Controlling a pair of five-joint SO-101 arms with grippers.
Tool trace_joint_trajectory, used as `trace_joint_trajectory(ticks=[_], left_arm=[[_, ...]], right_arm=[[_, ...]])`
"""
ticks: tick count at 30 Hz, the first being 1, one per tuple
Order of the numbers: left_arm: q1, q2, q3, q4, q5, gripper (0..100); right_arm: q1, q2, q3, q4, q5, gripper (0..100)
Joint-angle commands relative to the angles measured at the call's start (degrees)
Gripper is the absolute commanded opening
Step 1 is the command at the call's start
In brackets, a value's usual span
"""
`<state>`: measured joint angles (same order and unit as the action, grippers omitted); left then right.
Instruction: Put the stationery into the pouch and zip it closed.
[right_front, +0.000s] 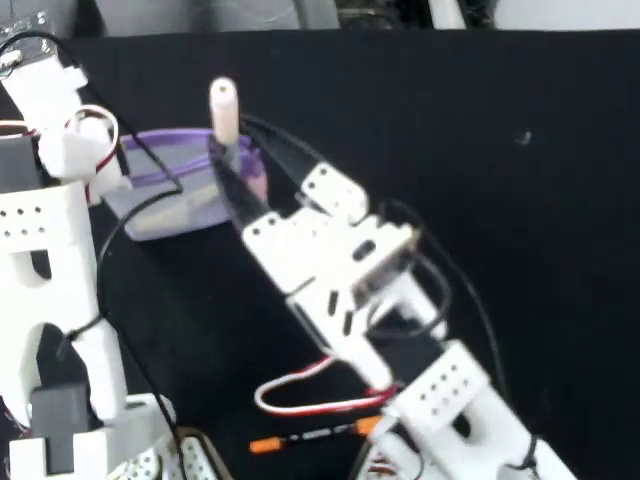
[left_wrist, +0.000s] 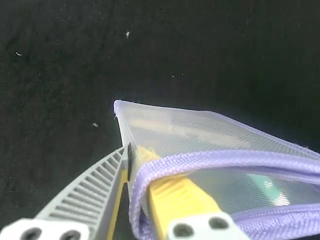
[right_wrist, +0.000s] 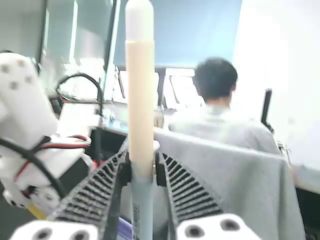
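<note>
The right gripper (right_wrist: 142, 172) clamps its fingers tight around a cream pen (right_wrist: 139, 100) with a white cap, holding it upright just above the clear, purple-zipped pouch (right_front: 175, 195) at the far left of the black table (right_front: 500, 200). The left gripper (left_wrist: 134, 152) pinches the pouch's open rim, one finger inside, one outside. An orange pen (right_front: 310, 436) lies at the table's near edge, well apart.

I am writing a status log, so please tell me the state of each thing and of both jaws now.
Pouch, unzipped, edge clamped, something already inside.
Cream-capped pen, capped, held upright, outside the pouch.
Orange pen, lying on the table, outside the pouch.
Left jaws, shut on the pouch.
Right jaws, shut on the cream-capped pen.
</note>
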<state>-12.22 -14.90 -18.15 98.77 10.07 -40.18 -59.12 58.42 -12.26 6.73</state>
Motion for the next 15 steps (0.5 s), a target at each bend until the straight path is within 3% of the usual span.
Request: trace_joint_trajectory(ticks=[1, 15], left_arm=[[0.9, -1.4, 0.0, -1.0, 1.2, 3], [1.0, -1.4, 0.3, -0.8, 1.2, 3]], right_arm=[[-1.6, -1.0, 4.8, -12.6, 0.4, 1.5], [-3.3, 21.0, 3.6, -35.8, 0.4, 1.4]])
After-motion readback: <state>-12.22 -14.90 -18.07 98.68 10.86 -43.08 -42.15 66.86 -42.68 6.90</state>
